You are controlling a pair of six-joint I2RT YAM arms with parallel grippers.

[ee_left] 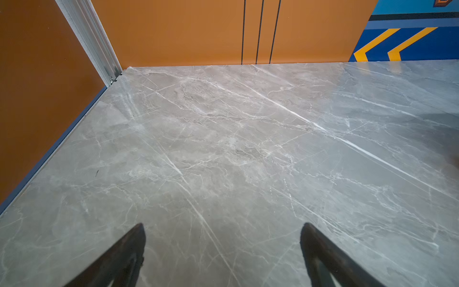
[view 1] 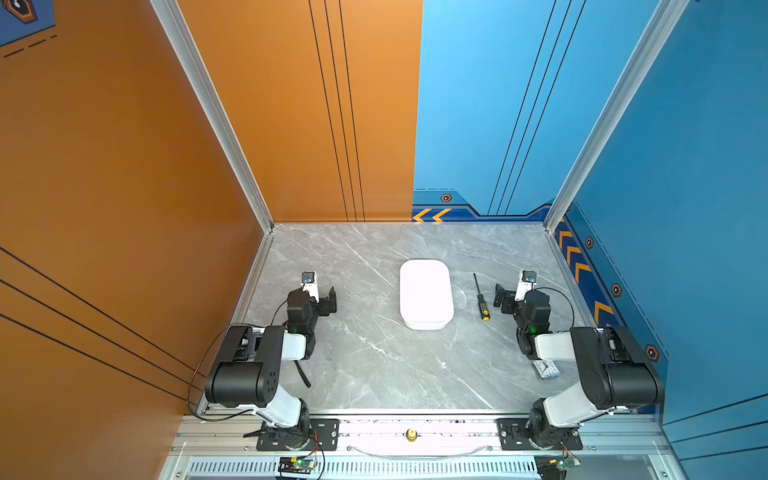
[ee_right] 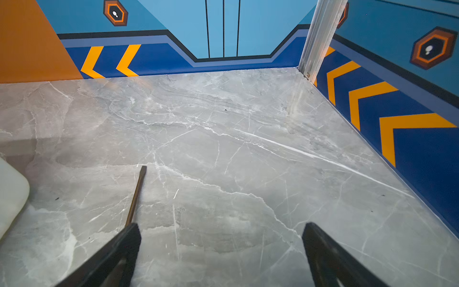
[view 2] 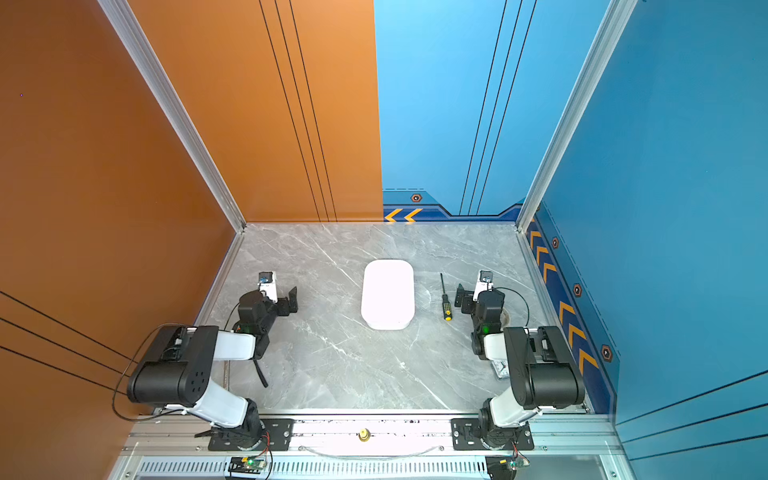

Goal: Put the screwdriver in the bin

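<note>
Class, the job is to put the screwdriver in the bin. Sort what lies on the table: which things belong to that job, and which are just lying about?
Belong to the job:
- screwdriver, lying right of the bin
- bin, the white tray

Just lying about:
- small clock, partly covered by the right arm

The black-and-yellow screwdriver (view 1: pixel 480 298) lies flat on the table just right of the empty white bin (view 1: pixel 426 293).

top views: both high above the front edge, looking down on the whole bench (view 1: pixel 365 365) | wrist views: low, close, facing the back wall (ee_left: pixel 186 32) | right wrist shares the screwdriver (ee_right: pixel 135 196) shaft with both top views
</note>
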